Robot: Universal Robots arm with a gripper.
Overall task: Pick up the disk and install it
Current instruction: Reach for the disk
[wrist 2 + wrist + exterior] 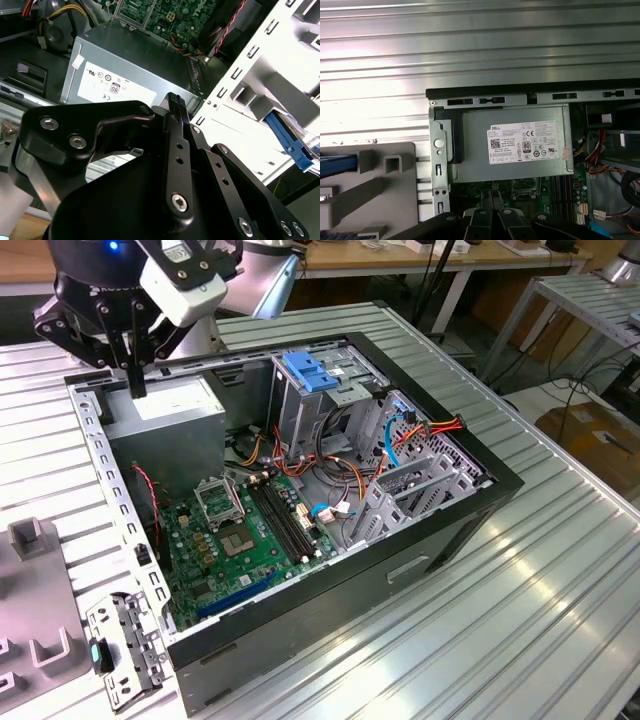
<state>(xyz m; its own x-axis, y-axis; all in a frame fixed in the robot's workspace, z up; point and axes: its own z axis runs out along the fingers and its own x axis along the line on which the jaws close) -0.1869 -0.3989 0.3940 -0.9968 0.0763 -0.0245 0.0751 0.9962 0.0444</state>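
Gripper [135, 390] hangs over the far corner of the open computer case [400, 560], at the exterior view's left, just above the power supply box [165, 415]. Fingers point down and look pressed together, narrow, nothing between them. Same in both wrist views: the black fingertips [172, 100] meet with nothing clamped, and the linkage bars converge at the gripper [492, 214]. Can't tell if the tips touch the box; they look slightly above it.

Disk: only its blue plastic edge is visible, lying on the grey holder [380, 185] outside the case, well apart from the gripper. In the first wrist view the disk [337, 165] is a blue strip cut off by the frame edge. In the second wrist view the disk [295, 147] is a blue bar on the pale holder, beyond the perforated case wall. Label and silver face not readable from these angles.

Holder [40, 590] sits on the ribbed metal table [520, 590] at the exterior view's left, just beside the case. A small metal bracket [125, 650] lies next to it, near the case's front corner.

Inside the case: green motherboard [240, 540] on the floor, and a tall grey drive cage [320, 410] with a light-blue latch [310, 375] on top. Orange and red cables run around the cage. The power supply box has a white sticker [525, 142] facing up.
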